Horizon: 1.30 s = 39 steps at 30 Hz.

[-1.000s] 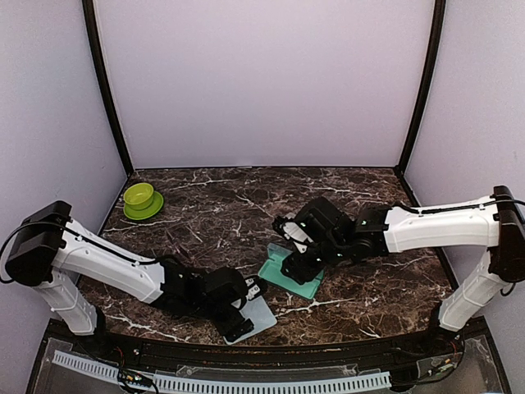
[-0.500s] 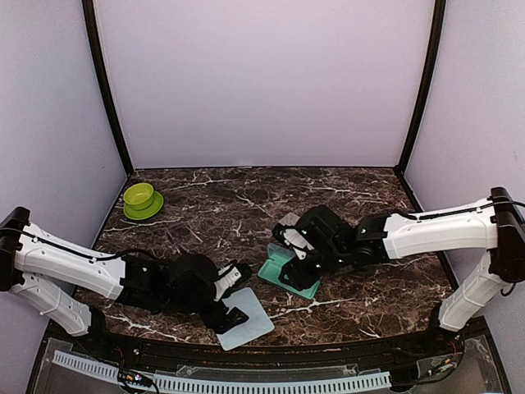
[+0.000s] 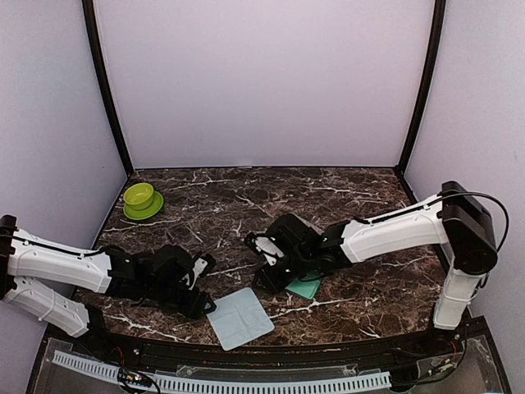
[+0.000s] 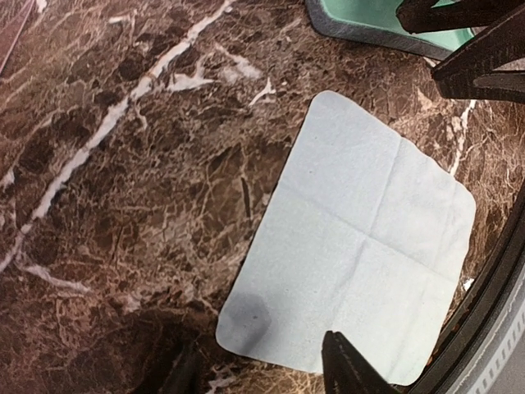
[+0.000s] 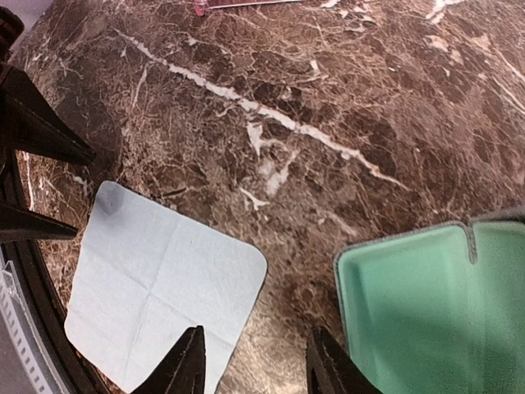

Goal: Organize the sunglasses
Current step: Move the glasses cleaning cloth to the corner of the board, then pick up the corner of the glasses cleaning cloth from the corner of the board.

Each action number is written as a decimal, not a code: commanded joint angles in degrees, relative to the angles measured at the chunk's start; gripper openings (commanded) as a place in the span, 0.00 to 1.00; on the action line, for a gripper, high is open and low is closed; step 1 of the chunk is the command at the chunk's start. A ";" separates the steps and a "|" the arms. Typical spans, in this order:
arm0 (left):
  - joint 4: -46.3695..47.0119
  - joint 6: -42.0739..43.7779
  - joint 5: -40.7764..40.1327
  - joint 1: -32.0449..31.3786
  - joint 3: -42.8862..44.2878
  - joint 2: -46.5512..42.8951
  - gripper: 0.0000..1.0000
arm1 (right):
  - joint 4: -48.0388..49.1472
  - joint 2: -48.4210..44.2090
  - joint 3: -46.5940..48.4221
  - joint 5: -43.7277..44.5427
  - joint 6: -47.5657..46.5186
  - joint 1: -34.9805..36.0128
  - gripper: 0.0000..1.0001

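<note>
Hovering low over the counter (image 3: 221,205), the left pincer (image 4: 258,353) has its two fingers apart with nothing between them. Only their tips show, cut off by the lower edge of the wrist view, at one edge of a pale blue cloth (image 4: 361,246) that lies flat near the front. The right pincer (image 5: 256,332) is also partly open and holds nothing; it is between the cloth and an open grey case (image 5: 418,304) with teal lining. The case is cut off in both wrist views, and from above the right arm covers most of it. I cannot make out the sunglasses in any view. A green bowl (image 3: 141,197) stands far left.
</note>
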 commanded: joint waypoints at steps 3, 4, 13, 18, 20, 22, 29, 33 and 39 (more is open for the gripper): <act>-1.37 -2.60 2.44 1.01 -0.90 1.97 0.49 | 0.94 5.57 6.63 -0.79 -1.25 1.08 0.41; -1.10 -2.72 2.51 0.97 -0.98 2.09 0.48 | 0.63 6.26 7.37 -0.81 -1.59 1.16 0.40; -1.00 -2.57 1.76 1.23 -0.63 2.89 0.47 | -4.51 11.12 11.48 1.58 -4.39 2.95 0.37; -0.60 -2.49 2.01 1.39 -0.67 3.47 0.47 | -5.71 12.24 11.97 2.73 -5.26 3.33 0.35; -0.51 -2.48 2.34 1.41 -0.44 3.95 0.46 | -5.73 12.44 11.99 2.79 -5.41 3.33 0.34; -0.43 -2.45 2.63 1.41 -0.31 4.47 0.46 | -5.67 12.58 12.01 2.75 -5.50 3.33 0.33; 0.30 -2.65 2.82 1.47 -0.44 5.40 0.46 | -5.23 13.34 12.01 2.49 -5.55 3.30 0.31; -0.27 -2.45 2.79 1.76 -0.14 5.61 0.46 | -5.14 13.78 12.25 2.40 -5.55 3.29 0.29; -1.83 -1.63 1.91 1.85 0.17 6.60 0.40 | -5.05 14.19 12.52 2.18 -5.57 3.31 0.25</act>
